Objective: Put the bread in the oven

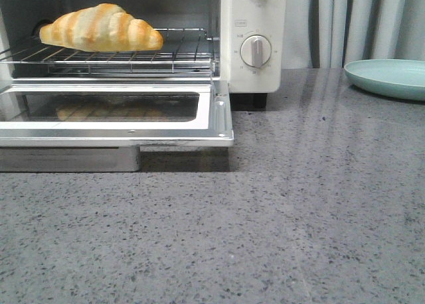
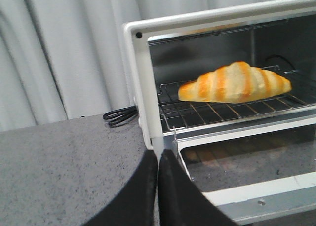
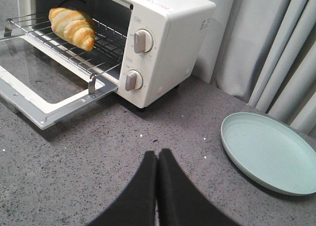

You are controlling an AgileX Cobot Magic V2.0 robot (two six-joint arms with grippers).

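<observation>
Now, bread (image 1: 101, 28) lies on the wire rack (image 1: 133, 57) inside the oven (image 1: 252, 72), toward the rack's 9 o'clock half in the front view, long axis running side to side, tapered ends resting on the wires. Nothing touches it. Golden-orange bands alternate with paler stripes.

Oven door (image 1: 116, 118) is dropped fully open, lying flat out toward the camera over the table (image 1: 265, 237). A faint reflection of the bread shows in the door glass. Rack is slid partly forward, its front edge above the door hinge. Two round knobs (image 1: 255, 50) sit on the white panel at 3 o'clock of the opening, one above the other.

Pale green plate (image 1: 392, 77) sits on the table at 3 o'clock of the oven, well apart from it, nothing on it. A black cord (image 2: 120, 115) lies coiled on the table beside the oven's outer side wall, near the curtain (image 2: 64, 53).

Left gripper (image 2: 158, 186): jaws pressed together, holding nothing, near the corner of the open door, clear of the bread. Right gripper (image 3: 157, 186): jaws likewise clenched on nothing, over bare table between oven and plate. Neither arm shows in the front view.
</observation>
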